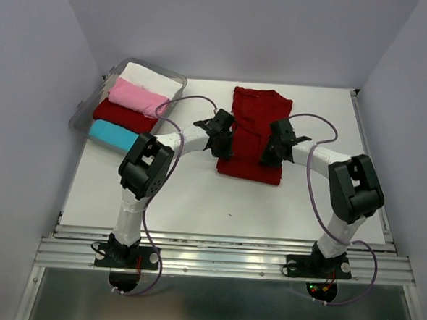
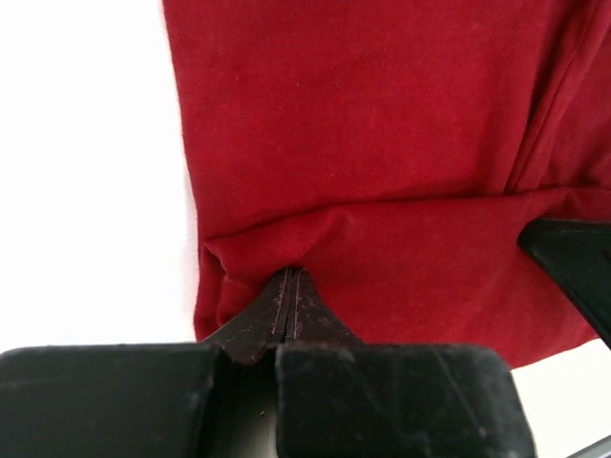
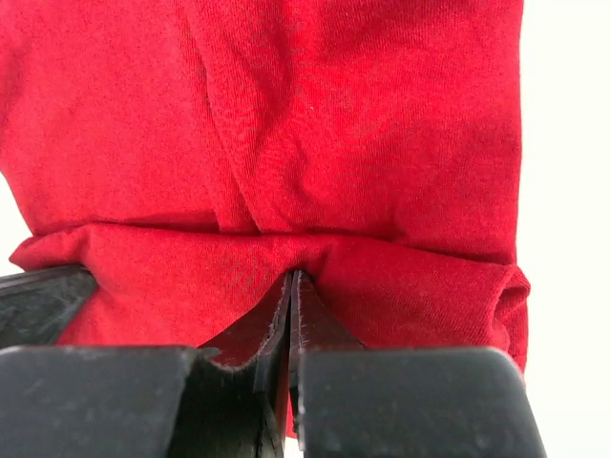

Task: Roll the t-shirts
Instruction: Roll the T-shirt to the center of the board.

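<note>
A large dark red t-shirt (image 1: 256, 115) lies folded into a long strip in the middle of the table. Its near end is turned over into a thick fold. My left gripper (image 1: 224, 147) is at the left part of that fold and my right gripper (image 1: 268, 155) at the right part. In the left wrist view the gripper (image 2: 289, 272) is shut with its tips pinched into the fold of the shirt (image 2: 363, 124). In the right wrist view the gripper (image 3: 291, 275) is shut the same way on the shirt (image 3: 315, 114).
A clear plastic tub (image 1: 82, 112) stands at the back left. It holds rolled shirts: white (image 1: 150, 76), pink (image 1: 138, 96), dark red (image 1: 122, 114) and cyan (image 1: 113, 133). White tabletop (image 1: 196, 202) lies near the arms; purple walls close in the sides.
</note>
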